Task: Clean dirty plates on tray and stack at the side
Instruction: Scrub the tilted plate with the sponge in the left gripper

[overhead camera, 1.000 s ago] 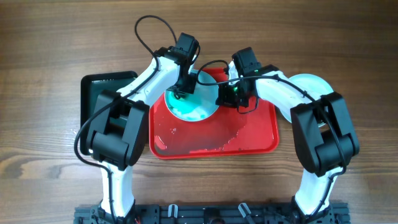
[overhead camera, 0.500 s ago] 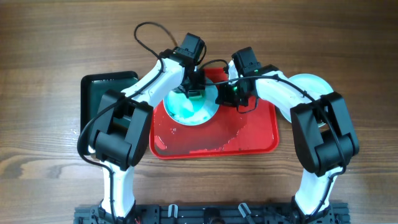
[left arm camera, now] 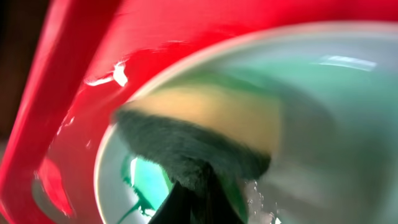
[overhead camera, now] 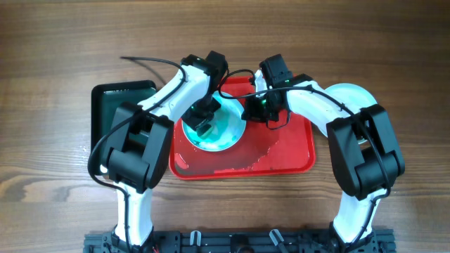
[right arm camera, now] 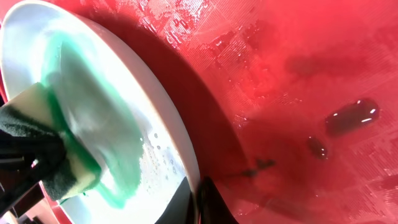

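A pale mint-blue plate (overhead camera: 223,135) with green smears stands tilted on the red tray (overhead camera: 288,151). My right gripper (overhead camera: 252,105) is shut on its right rim, and the right wrist view shows the jaws (right arm camera: 198,193) pinching the plate's rim (right arm camera: 106,106). My left gripper (overhead camera: 202,119) is shut on a yellow sponge with a dark scouring side (left arm camera: 205,118) and presses it on the plate's face (left arm camera: 323,81). The sponge also shows in the right wrist view (right arm camera: 43,162). Another pale plate (overhead camera: 349,93) lies on the table right of the tray, partly under the right arm.
A smaller black tray (overhead camera: 116,105) lies left of the red tray. The red tray's floor (right arm camera: 298,93) is wet, with droplets and small dark specks. Both arms crowd the tray's far half. The table is bare wood.
My left gripper has moved the sponge from the plate's far edge down and left across its face. The right gripper has held the plate's rim throughout.
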